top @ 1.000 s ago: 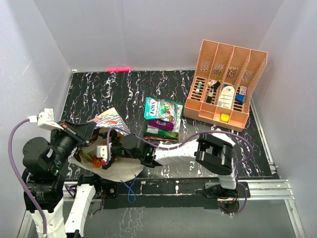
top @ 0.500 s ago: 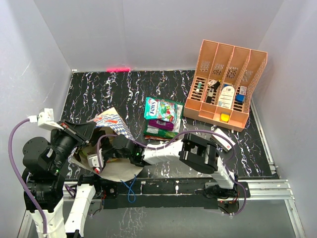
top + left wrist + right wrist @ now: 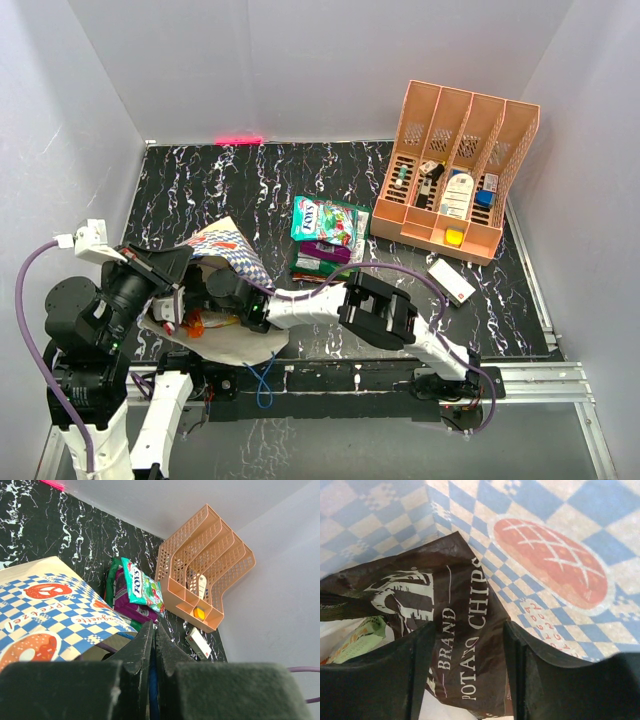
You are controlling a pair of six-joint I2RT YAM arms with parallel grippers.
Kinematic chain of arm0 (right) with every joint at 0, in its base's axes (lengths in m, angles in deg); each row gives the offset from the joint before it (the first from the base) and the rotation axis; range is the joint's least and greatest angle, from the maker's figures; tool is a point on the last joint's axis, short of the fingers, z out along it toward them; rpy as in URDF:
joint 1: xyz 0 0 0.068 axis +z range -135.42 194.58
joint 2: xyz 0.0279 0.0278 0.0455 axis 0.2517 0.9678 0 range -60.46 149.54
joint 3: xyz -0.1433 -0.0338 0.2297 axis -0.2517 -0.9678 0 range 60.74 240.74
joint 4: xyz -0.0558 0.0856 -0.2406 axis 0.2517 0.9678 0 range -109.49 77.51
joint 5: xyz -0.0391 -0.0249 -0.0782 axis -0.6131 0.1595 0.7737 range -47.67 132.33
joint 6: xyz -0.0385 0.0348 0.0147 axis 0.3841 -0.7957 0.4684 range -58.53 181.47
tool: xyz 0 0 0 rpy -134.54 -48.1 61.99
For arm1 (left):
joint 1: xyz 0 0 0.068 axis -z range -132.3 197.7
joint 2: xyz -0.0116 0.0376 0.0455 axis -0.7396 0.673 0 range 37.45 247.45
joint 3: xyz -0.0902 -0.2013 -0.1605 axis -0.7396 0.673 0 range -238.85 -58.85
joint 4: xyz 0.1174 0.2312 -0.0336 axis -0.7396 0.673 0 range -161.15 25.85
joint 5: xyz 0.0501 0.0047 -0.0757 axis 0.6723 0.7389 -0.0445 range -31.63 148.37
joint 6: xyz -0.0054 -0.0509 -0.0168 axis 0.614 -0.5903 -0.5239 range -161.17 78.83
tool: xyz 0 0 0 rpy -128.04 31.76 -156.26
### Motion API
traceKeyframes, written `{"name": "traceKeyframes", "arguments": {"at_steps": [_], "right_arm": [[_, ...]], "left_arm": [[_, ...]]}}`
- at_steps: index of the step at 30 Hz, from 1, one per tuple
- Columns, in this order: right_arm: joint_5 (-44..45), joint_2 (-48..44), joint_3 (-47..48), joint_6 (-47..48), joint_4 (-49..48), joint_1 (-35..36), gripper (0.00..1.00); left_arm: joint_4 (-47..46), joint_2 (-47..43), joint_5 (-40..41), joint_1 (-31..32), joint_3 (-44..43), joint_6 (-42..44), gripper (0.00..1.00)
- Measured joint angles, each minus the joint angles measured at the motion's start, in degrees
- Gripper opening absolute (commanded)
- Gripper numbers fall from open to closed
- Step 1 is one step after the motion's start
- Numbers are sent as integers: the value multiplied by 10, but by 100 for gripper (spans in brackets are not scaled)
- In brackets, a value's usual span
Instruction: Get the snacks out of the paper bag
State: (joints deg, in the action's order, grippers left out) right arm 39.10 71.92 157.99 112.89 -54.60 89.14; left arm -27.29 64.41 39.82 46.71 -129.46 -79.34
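**Extraction step.** Cream, blue-checked paper bag [image 3: 236, 346] lies at eight o'clock, its mouth lifted by the closed left gripper [image 3: 154, 630] (blue cord [image 3: 152, 677] apparently pinched). Right gripper [image 3: 467, 630], part-open inside, straddles the dark brown glossy chip packet [image 3: 445, 595]; next: clamp, then withdraw toward three o'clock.

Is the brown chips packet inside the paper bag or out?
Inside: the paper bag shows checked paper all around the chips packet, right gripper open over it.

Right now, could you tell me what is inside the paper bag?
A dark brown potato chips packet lies between the fingers of the right pincer, a green wrapper beside it, an orange wrapper near the mouth. Anything deeper is covered by these and the paper bag wall.
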Motion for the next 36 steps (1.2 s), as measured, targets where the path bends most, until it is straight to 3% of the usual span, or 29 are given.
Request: {"name": "traceKeyframes", "arguments": {"at_steps": [3,5,8,18,19,23,26,31,36], "right_arm": [[1,-1,-4,-13,-6,-3,19],[2,-3,-13,-22,-9,-6,11],[5,-16,-36,-32,-10,-12,7],[8,-111,-144,-39,-12,-19,8],[5,-116,-147,-38,-12,-19,14],[2,-118,-147,-49,-16,-19,64],[-1,-116,-145,-56,-16,-19,86],[-44,-87,-109,-59,-9,-19,99],[-77,-35,-45,-61,4,-12,99]], "left_arm": [[6,0,8,0,-2,0,0],[12,0,17,0,-2,0,0],[20,0,27,0,-3,0,0],[42,11,52,0,-19,5,0],[42,11,53,0,-21,6,0],[42,11,52,0,-21,9,0],[42,12,49,0,-21,11,0],[38,15,35,0,-22,11,0],[28,20,23,0,-22,10,0]]}}
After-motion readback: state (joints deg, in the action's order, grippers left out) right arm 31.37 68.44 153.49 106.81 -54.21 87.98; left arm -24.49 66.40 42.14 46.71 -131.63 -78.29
